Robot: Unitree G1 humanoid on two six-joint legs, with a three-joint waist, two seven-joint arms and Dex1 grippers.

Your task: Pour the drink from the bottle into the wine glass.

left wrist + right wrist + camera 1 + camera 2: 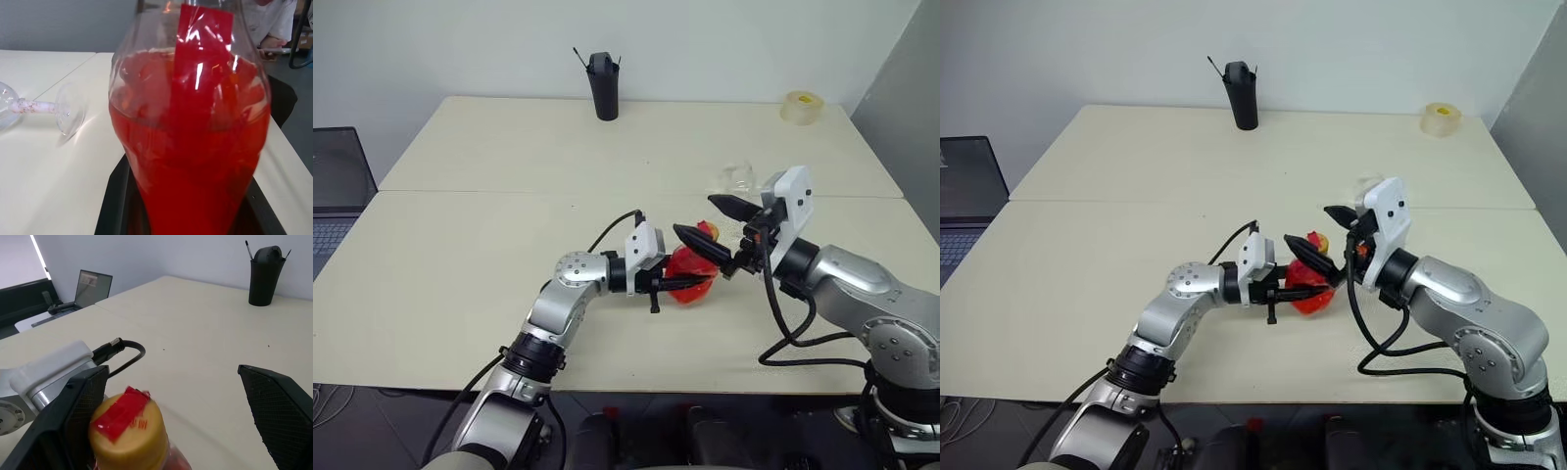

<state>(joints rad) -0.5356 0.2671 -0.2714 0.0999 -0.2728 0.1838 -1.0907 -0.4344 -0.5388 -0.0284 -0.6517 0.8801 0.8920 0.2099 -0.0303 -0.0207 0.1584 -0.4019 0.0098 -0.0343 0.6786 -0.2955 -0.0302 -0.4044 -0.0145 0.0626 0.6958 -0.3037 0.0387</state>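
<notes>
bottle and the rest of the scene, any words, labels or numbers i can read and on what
Red seal on the bottle's yellow cap: small pale characters, too blurred to read.
Red label on the bottle, held by the left gripper: no readable text.
Laptop screen: too small to read.
Black cup, tape roll: no text visible.

A pale cream table [460, 255] is carrying everything, a seam running across its top. A tall black cup [604, 86] is standing upright near the far edge. A roll of tape [801, 106] is lying flat toward the far right corner. The wine glass [738, 178] is lying on its side on the right half, well apart from both.
</notes>
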